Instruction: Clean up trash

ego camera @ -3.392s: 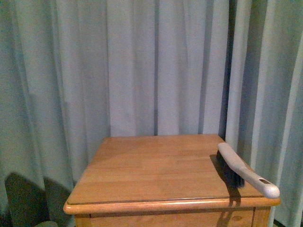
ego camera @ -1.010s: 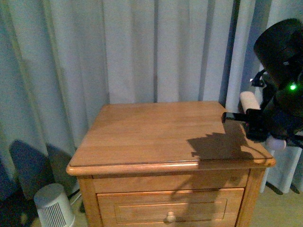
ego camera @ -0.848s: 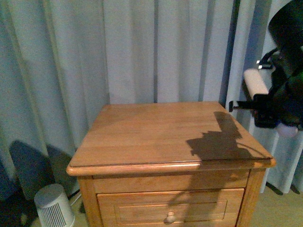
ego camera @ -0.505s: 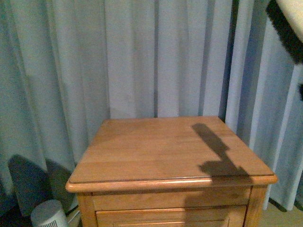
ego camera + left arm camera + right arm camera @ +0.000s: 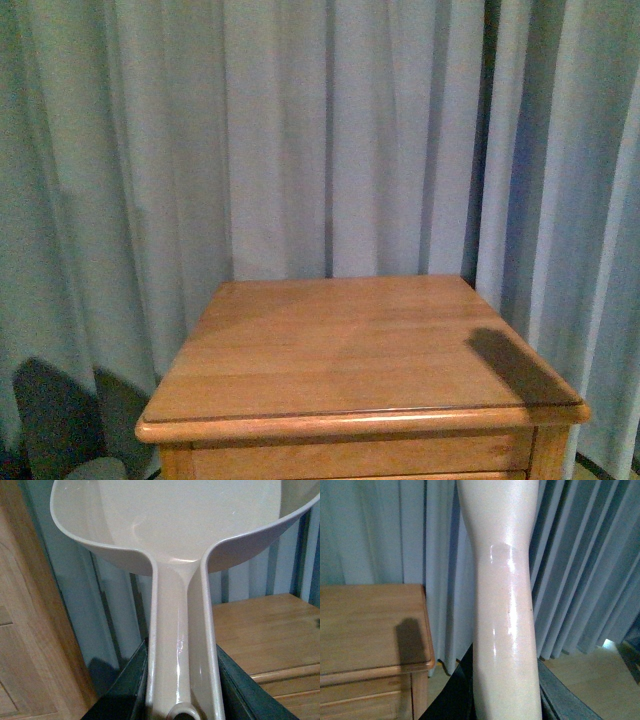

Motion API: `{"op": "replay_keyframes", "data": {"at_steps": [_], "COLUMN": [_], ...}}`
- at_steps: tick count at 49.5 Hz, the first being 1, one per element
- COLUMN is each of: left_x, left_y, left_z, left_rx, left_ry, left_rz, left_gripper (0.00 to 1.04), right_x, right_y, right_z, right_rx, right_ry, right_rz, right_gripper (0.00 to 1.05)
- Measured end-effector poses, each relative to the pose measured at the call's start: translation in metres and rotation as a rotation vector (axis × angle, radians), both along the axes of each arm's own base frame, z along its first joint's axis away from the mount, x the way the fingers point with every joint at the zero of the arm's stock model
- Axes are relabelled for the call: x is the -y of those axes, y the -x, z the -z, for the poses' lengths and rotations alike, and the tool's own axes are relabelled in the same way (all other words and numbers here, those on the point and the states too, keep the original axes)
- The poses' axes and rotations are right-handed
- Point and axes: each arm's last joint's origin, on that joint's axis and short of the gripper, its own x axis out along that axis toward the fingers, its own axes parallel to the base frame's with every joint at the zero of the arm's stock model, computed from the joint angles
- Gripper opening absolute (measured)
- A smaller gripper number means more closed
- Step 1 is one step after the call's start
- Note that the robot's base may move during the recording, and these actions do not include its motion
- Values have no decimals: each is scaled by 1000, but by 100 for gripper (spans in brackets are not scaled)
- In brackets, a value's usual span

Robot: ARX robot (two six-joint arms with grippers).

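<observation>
Left gripper [image 5: 182,697]: jaws clamped on the stem of the dustpan [image 5: 170,540], with the pan extending forward of the fingers. Right gripper [image 5: 506,702]: jaws clamped on the brush handle [image 5: 502,580]. The nightstand [image 5: 340,350] stands ahead of both grippers (wooden top, partly shadowed). Location of the trash: cannot be determined from these views.

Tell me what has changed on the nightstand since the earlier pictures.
The brush that lay at the right edge of the nightstand was gripped by the right pincer and lifted off it, out of the front view. The nightstand and curtain stayed as they were.
</observation>
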Motion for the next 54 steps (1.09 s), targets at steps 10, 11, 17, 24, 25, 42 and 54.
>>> {"op": "replay_keyframes", "data": {"at_steps": [10,11,17,24,25,42,54], "left_x": [0,0,0,0,0,0,0], "left_y": [0,0,0,0,0,0,0], "left_z": [0,0,0,0,0,1,1], "left_rx": [0,0,0,0,0,0,0], "left_ry": [0,0,0,0,0,1,0], "left_rz": [0,0,1,0,0,-5,0], "left_gripper": [28,28,28,28,28,28,28], "right_x": [4,5,5,5,5,5,5], "right_y": [3,3,3,3,3,2,2], "right_z": [11,11,12,12,12,13,13], "right_rx": [-10,-16,-24,-23,-22,-25,-26], "right_ry": [-26,-32,-44,-52,-54,-56,-56], "right_rz": [26,33,42,42,43,40,46], "right_gripper": [19,19,19,19,19,19,19]}}
